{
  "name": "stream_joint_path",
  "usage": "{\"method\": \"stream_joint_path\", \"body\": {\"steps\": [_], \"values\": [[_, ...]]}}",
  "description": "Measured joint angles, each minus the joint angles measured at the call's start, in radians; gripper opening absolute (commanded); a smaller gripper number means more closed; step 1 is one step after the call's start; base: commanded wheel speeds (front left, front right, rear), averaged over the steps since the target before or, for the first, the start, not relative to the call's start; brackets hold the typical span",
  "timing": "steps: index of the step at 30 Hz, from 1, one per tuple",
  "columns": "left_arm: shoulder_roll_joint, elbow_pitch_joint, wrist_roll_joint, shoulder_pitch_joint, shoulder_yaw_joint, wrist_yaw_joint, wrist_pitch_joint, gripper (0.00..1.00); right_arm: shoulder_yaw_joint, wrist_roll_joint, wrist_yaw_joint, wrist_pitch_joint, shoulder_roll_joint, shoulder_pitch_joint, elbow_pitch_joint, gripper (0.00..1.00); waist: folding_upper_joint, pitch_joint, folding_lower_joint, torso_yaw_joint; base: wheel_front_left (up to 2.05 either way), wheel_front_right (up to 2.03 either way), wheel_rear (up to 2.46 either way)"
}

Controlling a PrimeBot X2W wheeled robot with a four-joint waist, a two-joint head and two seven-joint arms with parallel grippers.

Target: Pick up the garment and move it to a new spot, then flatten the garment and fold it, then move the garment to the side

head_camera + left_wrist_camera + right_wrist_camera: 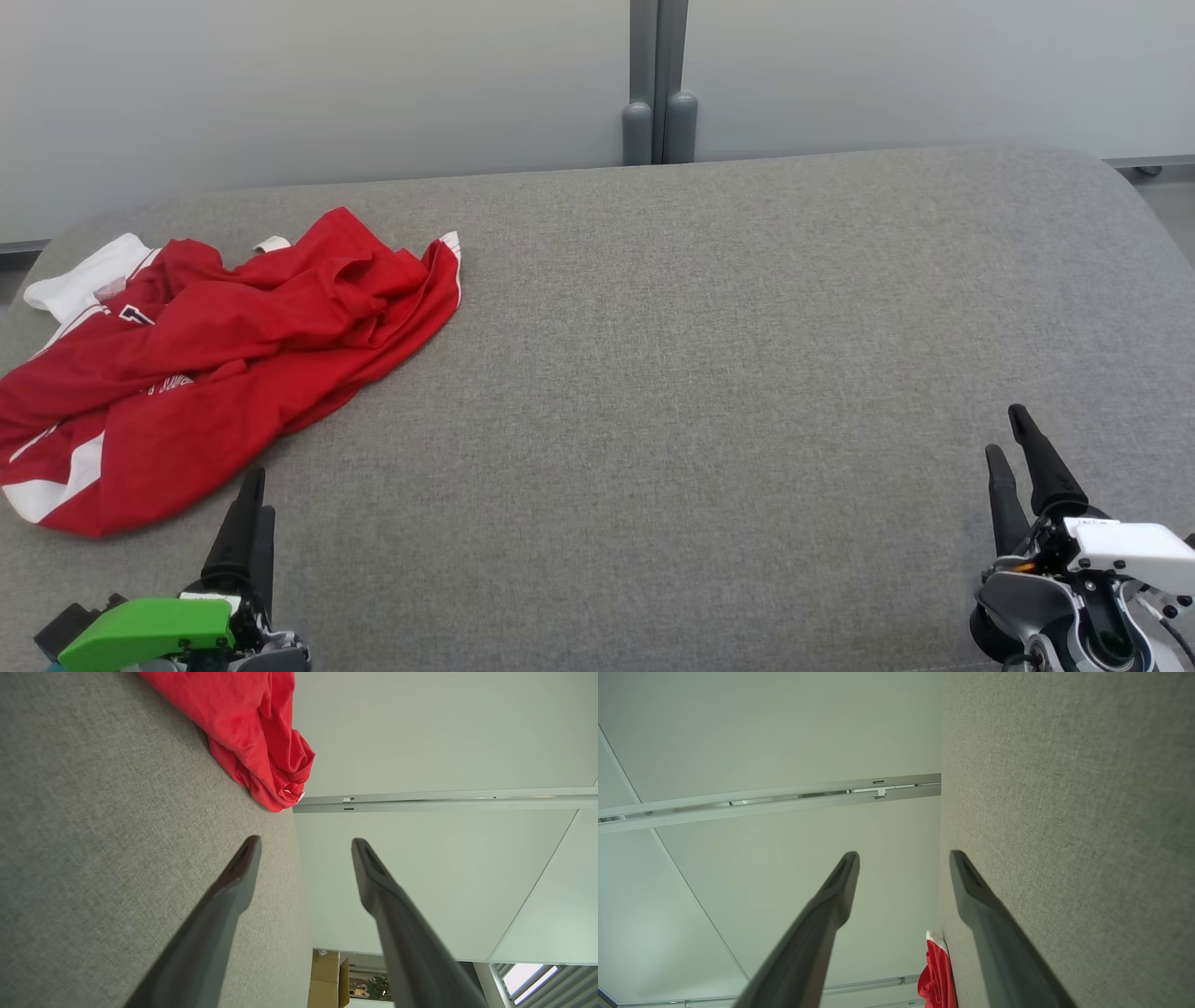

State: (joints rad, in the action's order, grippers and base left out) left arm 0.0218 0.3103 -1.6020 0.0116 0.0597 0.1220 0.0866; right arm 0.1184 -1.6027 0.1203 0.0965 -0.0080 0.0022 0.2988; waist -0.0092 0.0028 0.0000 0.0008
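The left gripper (258,493) had its two dark fingers spread apart, with nothing between them. In its own wrist view, the left gripper (306,841) showed a clear gap between the tips, which hung over the grey fabric surface (117,835). The right gripper (1005,431) was likewise spread and empty. Its wrist view (903,855) showed one finger over the grey cloth and the other against the pale wall.

The garment (233,355), red with white trim, lay crumpled at the far left of the surface (700,373). Its near hem was just beside the left fingertips, apart from them. It was well apart from the right gripper, whose wrist view caught a distant red fold of it (936,975).
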Motion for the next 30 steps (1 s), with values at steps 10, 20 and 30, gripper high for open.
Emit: {"method": "stream_joint_path", "body": {"steps": [10,20,30], "values": [[0.005,-0.042,0.073,0.000,-0.029,0.000,-0.042,1.00,-0.024,0.038,0.000,-0.028,-0.014,0.000,-0.065,1.00,0.0000,0.001,0.0000,0.001,0.00,0.00,0.00],[0.035,-0.071,0.207,0.000,-0.060,-0.001,-0.079,1.00,-0.059,0.148,0.000,-0.077,-0.056,0.000,-0.124,1.00,0.0000,0.003,0.0000,0.003,0.00,0.00,0.00],[0.064,-0.101,0.376,0.000,-0.095,-0.032,-0.112,1.00,-0.105,0.290,0.000,-0.115,-0.098,0.005,-0.162,1.00,0.0000,0.005,0.0000,0.004,0.00,0.00,0.00]]}}
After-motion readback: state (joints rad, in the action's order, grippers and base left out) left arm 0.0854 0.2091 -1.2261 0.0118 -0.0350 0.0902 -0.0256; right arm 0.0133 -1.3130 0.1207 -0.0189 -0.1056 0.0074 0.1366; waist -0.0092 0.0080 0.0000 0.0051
